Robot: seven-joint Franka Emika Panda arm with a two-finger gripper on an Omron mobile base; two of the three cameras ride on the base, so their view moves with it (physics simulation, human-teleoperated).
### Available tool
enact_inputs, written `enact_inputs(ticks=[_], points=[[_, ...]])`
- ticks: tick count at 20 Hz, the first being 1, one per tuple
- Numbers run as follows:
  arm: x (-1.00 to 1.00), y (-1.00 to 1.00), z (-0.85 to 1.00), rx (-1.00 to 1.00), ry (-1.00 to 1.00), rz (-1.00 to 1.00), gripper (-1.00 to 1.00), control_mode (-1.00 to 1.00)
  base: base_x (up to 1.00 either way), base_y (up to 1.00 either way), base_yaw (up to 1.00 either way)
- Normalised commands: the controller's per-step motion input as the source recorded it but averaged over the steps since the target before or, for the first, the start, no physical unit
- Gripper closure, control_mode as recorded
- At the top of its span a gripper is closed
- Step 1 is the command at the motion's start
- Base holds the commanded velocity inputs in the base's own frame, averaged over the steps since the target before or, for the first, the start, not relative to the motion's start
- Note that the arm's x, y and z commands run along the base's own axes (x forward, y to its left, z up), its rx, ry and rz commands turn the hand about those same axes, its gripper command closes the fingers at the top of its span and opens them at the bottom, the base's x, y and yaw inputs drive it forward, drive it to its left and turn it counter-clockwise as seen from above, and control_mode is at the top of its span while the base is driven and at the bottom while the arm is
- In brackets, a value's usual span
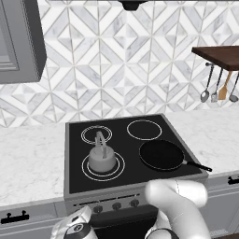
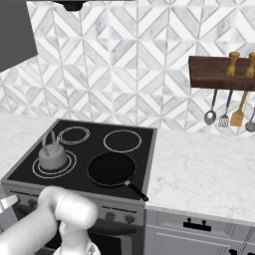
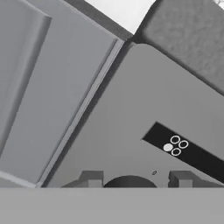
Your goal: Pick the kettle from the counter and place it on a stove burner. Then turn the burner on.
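The pale grey kettle [image 1: 101, 157] [image 2: 52, 158] stands upright on the stove burner [image 1: 118, 169] [image 2: 70, 167], the large double-ring circle at the front left of the black glass. White marble counter [image 1: 28, 161] [image 2: 199, 169] lies on both sides of the stove. My gripper [image 3: 136, 178] is low in front of the stove's grey control panel, pointing at it. Its fingertips [image 3: 92, 178] stand apart on either side of a dark round knob [image 3: 130, 182] without touching it. A black burner-marker label [image 3: 176, 146] sits just beside that knob. The gripper is open and holds nothing.
A black frying pan [image 1: 161, 155] [image 2: 111, 168] sits on the front right burner, handle pointing right. A row of knobs [image 1: 116, 206] lines the stove front. Utensils [image 1: 218, 88] hang under a wooden shelf [image 2: 219, 72] at the right. A grey wall cabinet [image 1: 18, 42] hangs upper left.
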Motion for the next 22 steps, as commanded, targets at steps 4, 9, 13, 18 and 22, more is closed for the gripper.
enact_inputs(ticks=[4, 9, 13, 18, 22], points=[[0.08, -0.02, -0.03, -0.54, 0.06, 0.32, 1.00, -1.00, 0.00, 0.00, 0.00], [0.04, -0.03, 0.00, -0.53, 0.09, 0.31, 1.00, -1.00, 0.00, 0.00, 0.00], [0.00, 0.12, 0.00, -0.27, 0.21, 0.21, 1.00, -1.00, 0.00, 0.00, 0.00], [0.00, 0.13, 0.00, -0.21, 0.17, 0.13, 1.00, -1.00, 0.00, 0.00, 0.00], [0.00, 0.00, 0.00, 0.00, 0.00, 0.00, 1.00, -1.00, 0.00, 0.00, 0.00]])
